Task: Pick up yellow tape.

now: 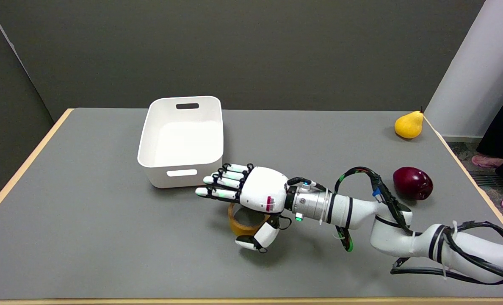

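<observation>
1. the yellow tape lies flat on the gray table, in front of the white bin.
2. the right hand is right above it, holding nothing, with its fingers straight out to the left and its thumb down on the near side of the roll.
3. the tape is a round ring, so it has no long side; its hole faces up.
4. i think the hand must go down and close.

— What sort of place is this?
— A robot test lab, by the look of it: a grey-topped table before plain dark partition walls, with a cabled white robot arm over it.
</observation>
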Robot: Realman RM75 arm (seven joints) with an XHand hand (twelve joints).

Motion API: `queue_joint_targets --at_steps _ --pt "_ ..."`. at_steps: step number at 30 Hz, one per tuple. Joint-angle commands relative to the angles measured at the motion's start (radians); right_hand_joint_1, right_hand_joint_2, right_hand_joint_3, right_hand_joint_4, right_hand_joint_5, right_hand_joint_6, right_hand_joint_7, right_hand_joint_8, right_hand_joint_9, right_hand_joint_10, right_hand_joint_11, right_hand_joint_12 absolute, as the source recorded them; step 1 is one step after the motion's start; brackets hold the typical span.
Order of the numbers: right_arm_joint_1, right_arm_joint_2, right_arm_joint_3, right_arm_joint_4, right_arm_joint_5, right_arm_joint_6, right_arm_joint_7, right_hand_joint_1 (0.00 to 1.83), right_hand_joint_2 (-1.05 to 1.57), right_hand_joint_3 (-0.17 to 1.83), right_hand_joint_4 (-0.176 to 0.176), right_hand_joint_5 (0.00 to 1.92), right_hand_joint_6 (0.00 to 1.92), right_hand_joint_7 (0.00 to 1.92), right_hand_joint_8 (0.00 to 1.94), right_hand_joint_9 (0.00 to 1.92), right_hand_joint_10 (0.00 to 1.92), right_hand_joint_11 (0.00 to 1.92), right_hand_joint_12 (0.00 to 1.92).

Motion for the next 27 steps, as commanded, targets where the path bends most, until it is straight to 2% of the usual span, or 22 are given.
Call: queue_joint_targets --at_steps 1,27 --pt "0.029 -0.003 -0.010 -0.057 0.019 0.003 0.024 0.43 0.51 0.98 0.111 0.01 0.27 0.10 0.25 0.13 0.49 0.08 1.12" --pt "-0.055 0.060 0.052 -0.016 0.021 0.000 0.024 0.44 0.52 0.98 0.114 0.07 0.29 0.15 0.27 0.18 0.54 0.13 1.16"
